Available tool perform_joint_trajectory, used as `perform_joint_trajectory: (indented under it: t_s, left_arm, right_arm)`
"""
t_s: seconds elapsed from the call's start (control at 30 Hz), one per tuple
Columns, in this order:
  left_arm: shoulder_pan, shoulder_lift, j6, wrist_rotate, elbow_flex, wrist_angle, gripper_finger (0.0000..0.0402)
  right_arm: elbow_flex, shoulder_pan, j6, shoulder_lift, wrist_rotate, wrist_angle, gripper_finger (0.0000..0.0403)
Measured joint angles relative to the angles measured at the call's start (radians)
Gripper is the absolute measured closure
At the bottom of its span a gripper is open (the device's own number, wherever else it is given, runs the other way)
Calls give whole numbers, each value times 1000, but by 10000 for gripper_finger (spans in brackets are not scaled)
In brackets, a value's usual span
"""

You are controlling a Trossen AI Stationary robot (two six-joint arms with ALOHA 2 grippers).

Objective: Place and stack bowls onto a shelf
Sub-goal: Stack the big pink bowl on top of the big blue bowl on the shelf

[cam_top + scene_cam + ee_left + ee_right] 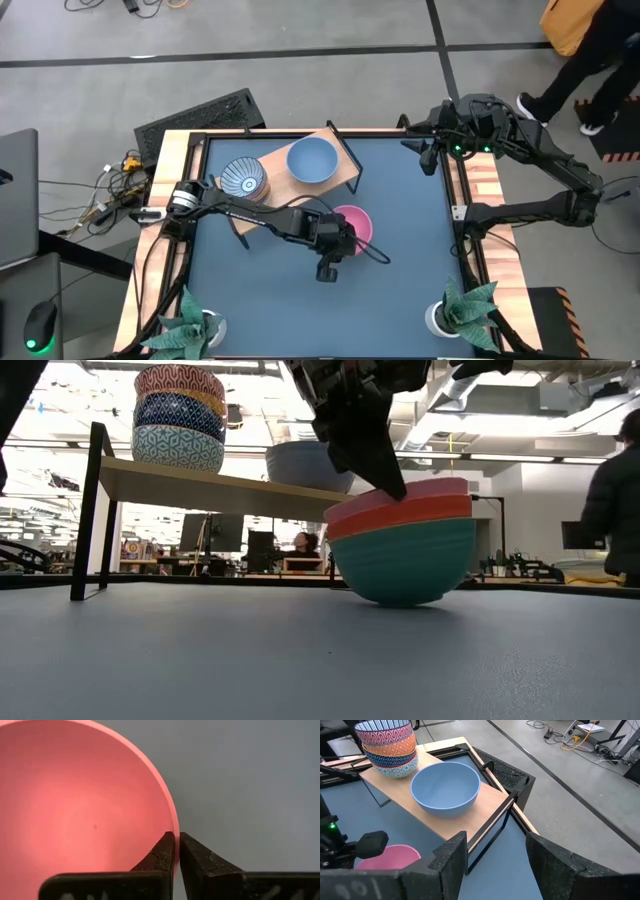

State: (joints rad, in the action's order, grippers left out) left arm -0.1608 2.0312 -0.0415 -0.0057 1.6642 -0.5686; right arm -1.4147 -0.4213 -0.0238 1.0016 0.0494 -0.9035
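Observation:
A nested stack of three bowls [405,555], pink on top, red in the middle and green below, rests by its green base on the dark blue table, slightly tilted. From above only the pink bowl [356,222] shows. My left gripper [176,836] is shut on its rim. The wooden shelf [275,158] stands near the far edge, carrying a stack of patterned bowls [243,178] and a light blue bowl [312,160]. My right gripper [502,865] waits open at the far right corner. My left gripper pinches the pink bowl's rim [174,822], one finger [162,852] inside the bowl and the other [197,857] outside. It comes from above, slanting down onto the rim's near-left side [398,490]. The stack's green base [400,598] sits on the table.
Two white pots with green plants stand at the near corners [190,325] [462,312]. A raised frame [470,200] borders the table. The shelf has bare board [490,802] beside the light blue bowl. A person [590,50] stands beyond the far right corner.

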Motion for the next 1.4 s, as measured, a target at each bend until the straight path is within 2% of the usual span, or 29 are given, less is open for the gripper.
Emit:
perform_joint_trajectory:
  t_s: [0.33,0.6,0.73,1.07,1.27,1.4]
  left_arm:
    - [-19,-2,-73,15,8,-28,401]
    - [-35,-2,-77,27,117,-139,401]
    - [-35,-2,-77,-11,172,-213,401]
    - [-34,-2,-71,-29,212,-249,401]
    - [-35,-2,-83,47,220,-250,401]
    - [-36,-2,-83,54,276,-254,401]
  right_arm:
    - [0,0,0,0,0,0,173]
    - [0,0,-2,0,0,20,173]
    - [0,0,-3,0,0,23,173]
    - [0,0,-3,0,0,22,173]
    - [0,0,-3,0,0,22,173]
    - [0,0,-3,0,0,22,173]
